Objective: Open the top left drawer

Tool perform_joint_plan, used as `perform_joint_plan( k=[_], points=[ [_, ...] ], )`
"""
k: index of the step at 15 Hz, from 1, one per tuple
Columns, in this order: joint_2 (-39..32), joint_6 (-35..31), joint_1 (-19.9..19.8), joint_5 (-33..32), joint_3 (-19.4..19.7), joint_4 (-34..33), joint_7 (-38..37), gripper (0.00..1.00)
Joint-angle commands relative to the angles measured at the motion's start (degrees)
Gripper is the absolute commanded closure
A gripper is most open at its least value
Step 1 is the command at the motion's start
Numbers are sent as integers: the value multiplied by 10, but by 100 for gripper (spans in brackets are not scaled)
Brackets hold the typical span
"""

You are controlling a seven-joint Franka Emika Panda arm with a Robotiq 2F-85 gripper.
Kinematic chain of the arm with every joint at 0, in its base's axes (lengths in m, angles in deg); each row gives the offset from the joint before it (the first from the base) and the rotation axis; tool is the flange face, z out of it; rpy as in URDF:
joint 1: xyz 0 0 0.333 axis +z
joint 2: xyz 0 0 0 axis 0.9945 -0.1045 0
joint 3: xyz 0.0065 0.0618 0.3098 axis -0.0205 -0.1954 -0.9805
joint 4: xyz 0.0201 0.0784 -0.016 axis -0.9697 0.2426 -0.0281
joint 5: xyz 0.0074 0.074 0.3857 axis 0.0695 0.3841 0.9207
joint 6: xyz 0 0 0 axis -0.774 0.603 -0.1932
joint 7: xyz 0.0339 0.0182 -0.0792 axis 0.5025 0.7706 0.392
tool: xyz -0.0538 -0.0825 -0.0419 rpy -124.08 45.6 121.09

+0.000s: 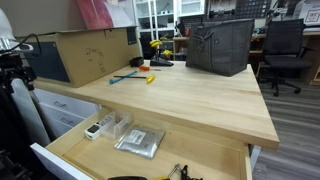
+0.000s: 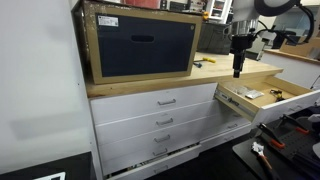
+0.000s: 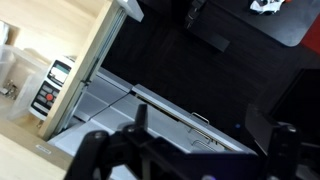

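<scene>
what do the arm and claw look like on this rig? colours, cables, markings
The arm has white rounded shells with darker joints. The claw is all black and slim under a blocky black wrist. In the wrist view its fingers are matte black linkages. No markings are readable but a black cable loops beside the wrist.

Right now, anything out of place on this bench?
The wide light-wood drawer under the wooden benchtop stands pulled far out, its clear plastic box and silver packet exposed. Nothing looks spilled or damaged.
</scene>
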Motion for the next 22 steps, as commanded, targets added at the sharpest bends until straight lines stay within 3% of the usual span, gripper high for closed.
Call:
perform_joint_plan(
  k=[1,6,11,22],
  points=[
    [-72,-19,16,-48,-20,-44,8,0],
    [-150,-40,37,-113,-38,-86,10,0],
    [-219,-29,47,-180,-32,-135,13,0],
    [-229,-32,47,-173,-31,-138,14,0]
  ],
)
